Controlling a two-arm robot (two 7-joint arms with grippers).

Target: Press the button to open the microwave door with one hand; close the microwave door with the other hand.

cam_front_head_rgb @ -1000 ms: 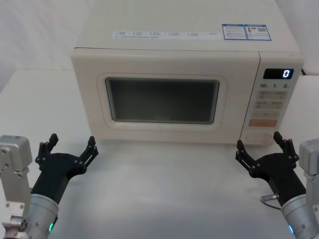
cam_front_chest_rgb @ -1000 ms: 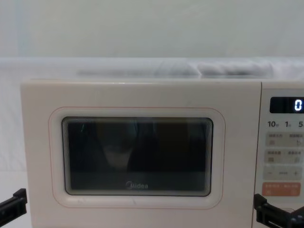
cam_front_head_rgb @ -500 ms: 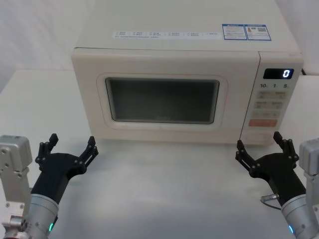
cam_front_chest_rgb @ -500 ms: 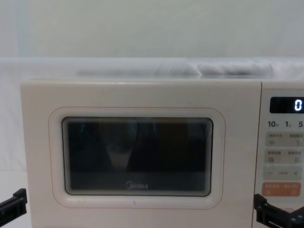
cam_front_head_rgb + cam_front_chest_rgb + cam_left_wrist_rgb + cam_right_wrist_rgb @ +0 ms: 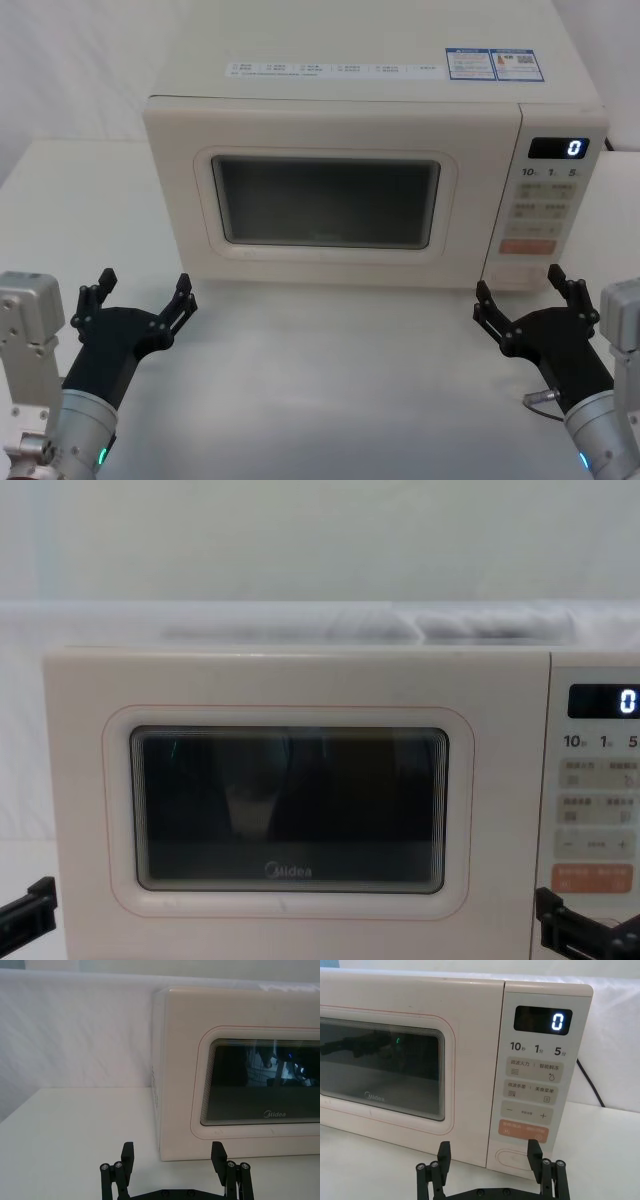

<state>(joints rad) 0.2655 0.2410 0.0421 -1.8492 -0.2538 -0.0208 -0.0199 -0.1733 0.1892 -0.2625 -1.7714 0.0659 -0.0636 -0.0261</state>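
Nothing moved: button just beyond spread right pincer

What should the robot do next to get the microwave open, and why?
Probably ease the right gripper forward toward the oval button at the bottom of the control panel. The microwave door is shut, and this open gripper hovers just in front of that button, apart from it. The left gripper, also open, waits near the door's left corner.
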